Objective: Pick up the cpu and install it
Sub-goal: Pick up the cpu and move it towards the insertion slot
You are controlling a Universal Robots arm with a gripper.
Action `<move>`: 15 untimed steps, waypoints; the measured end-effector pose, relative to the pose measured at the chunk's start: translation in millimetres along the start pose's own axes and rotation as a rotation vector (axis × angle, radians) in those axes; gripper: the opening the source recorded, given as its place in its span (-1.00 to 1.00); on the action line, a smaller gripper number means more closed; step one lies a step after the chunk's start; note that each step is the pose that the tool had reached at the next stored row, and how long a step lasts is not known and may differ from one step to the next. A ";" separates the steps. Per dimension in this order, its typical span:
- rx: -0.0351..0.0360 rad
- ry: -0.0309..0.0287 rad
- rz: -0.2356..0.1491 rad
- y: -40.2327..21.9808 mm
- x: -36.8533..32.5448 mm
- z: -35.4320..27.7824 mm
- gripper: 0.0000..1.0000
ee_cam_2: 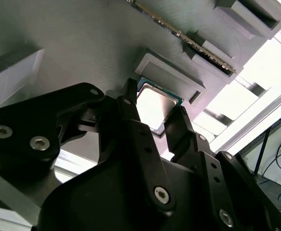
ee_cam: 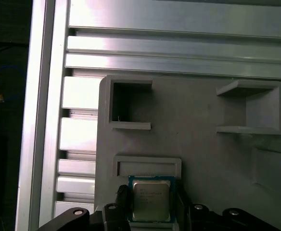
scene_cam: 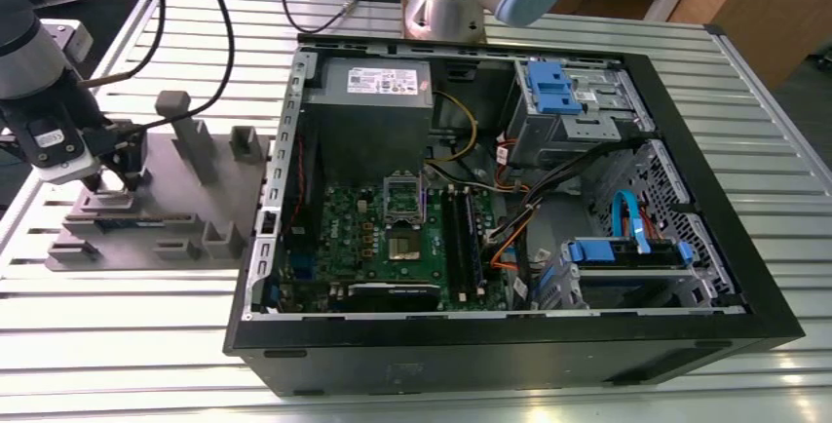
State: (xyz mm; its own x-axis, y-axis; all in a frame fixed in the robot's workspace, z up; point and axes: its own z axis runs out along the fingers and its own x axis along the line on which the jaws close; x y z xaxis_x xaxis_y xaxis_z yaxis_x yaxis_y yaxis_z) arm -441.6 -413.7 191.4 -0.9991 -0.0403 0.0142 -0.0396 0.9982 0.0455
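Gripper (scene_cam: 115, 174) over cpu (ee_cam: 151, 201), cpu on fixture blk (ee_cam: 198, 144)

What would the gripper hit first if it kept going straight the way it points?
Most likely the cpu, lying in the grey fixture right beneath the gripper. Depth is unclear, so the two may be level or touching.

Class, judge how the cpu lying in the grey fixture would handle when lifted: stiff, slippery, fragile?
The cpu is a flat plate with a metal top, so probably stiff and light. Its shiny top looks smooth, so perhaps slippery. It lies flat on the grey fixture, so unlikely to roll or tip.
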 end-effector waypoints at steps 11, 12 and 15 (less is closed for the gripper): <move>0.0001 0.0000 0.000 0.1 0.0 -3.0 -0.05; 0.0001 0.0000 0.000 0.1 0.0 -3.0 -0.05; 0.0001 0.0001 0.000 0.1 0.0 -3.3 -0.05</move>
State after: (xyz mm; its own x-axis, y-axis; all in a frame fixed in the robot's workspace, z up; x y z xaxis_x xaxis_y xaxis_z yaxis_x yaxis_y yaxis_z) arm -441.6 -413.7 194.7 -0.9991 -0.0403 0.0142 -0.0397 0.9982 0.0454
